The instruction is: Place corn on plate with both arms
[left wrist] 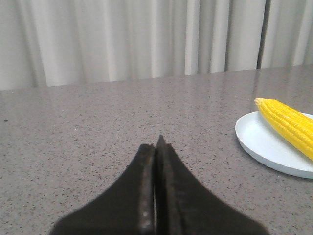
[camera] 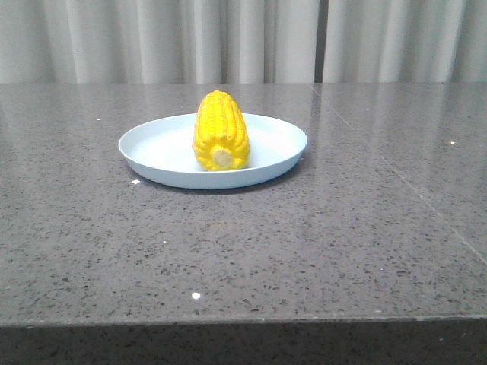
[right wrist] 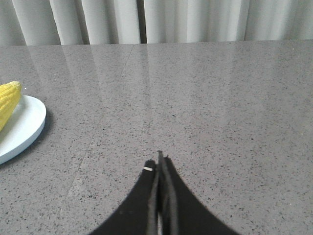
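The yellow corn point(camera: 221, 131) lies on the pale blue plate point(camera: 152, 144) in the middle of the table, its pale stub end facing the front. Neither arm shows in the front view. In the left wrist view my left gripper point(left wrist: 157, 144) is shut and empty over bare table, with the plate point(left wrist: 264, 144) and corn point(left wrist: 288, 125) well off to one side. In the right wrist view my right gripper point(right wrist: 159, 161) is shut and empty, with the plate point(right wrist: 24, 129) and the corn's tip point(right wrist: 9, 100) at the picture's edge.
The grey speckled stone table point(camera: 342, 228) has its front edge near the camera. Pale curtains point(camera: 243, 38) hang behind the table's far edge. A seam point(camera: 396, 182) runs across the tabletop to the right of the plate.
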`<state>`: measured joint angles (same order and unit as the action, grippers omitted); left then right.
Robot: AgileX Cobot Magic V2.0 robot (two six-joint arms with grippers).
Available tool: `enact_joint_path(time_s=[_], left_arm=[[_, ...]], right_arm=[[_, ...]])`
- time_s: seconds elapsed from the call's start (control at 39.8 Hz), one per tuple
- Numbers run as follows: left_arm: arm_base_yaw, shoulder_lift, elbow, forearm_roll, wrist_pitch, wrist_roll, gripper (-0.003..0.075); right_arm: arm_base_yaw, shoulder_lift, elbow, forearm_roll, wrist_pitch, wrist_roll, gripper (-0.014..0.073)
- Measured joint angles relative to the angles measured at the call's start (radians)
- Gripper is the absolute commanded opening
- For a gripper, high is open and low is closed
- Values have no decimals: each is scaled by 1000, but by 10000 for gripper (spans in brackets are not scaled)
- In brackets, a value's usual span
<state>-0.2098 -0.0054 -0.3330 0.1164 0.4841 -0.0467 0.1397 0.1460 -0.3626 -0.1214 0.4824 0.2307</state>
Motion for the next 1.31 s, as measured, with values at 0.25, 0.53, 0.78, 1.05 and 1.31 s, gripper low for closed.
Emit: enact_joint_path(time_s=[0.25,0.53,0.78,1.05,1.31], left_arm=[[72,0,107,-122,-108,131,-20],[207,0,233,-142,-261,138,-20],[211,0,337,-149,-359,82,-20],[211,0,337,-149,-358,76,-20],[211,0,337,-149,-358,76,-20]], right_arm=[[0,0,0,0,0,0,-63],[0,0,0,0,-2,0,-63],[0,0,0,0,-2,0,-63],[0,0,0,0,-2,0,-63],[0,0,0,0,-2,0,-63]])
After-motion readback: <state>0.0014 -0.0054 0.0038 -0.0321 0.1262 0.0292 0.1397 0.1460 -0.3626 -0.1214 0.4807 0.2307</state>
